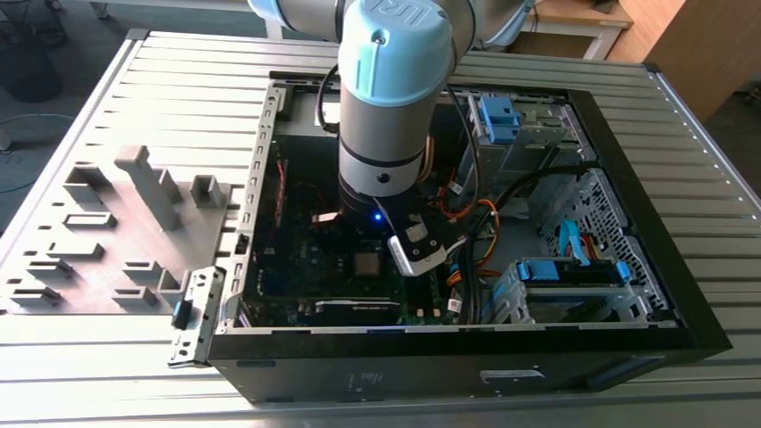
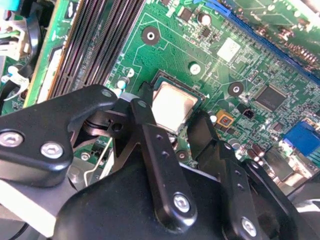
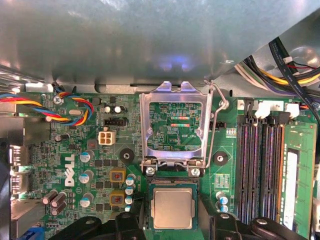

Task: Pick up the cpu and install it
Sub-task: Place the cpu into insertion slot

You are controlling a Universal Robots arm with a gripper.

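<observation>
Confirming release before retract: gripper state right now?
Gripper: open, straddling the cpu, not gripping it.

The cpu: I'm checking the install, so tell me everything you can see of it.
The cpu is a small, flat, square chip with a silver-grey metal top and a thin greenish border. It lies level in the motherboard's socket. The socket's metal retention frame is swung open beside it. The gripper hovers over it, with its black fingers spread to either side and apparently not touching it.
</observation>
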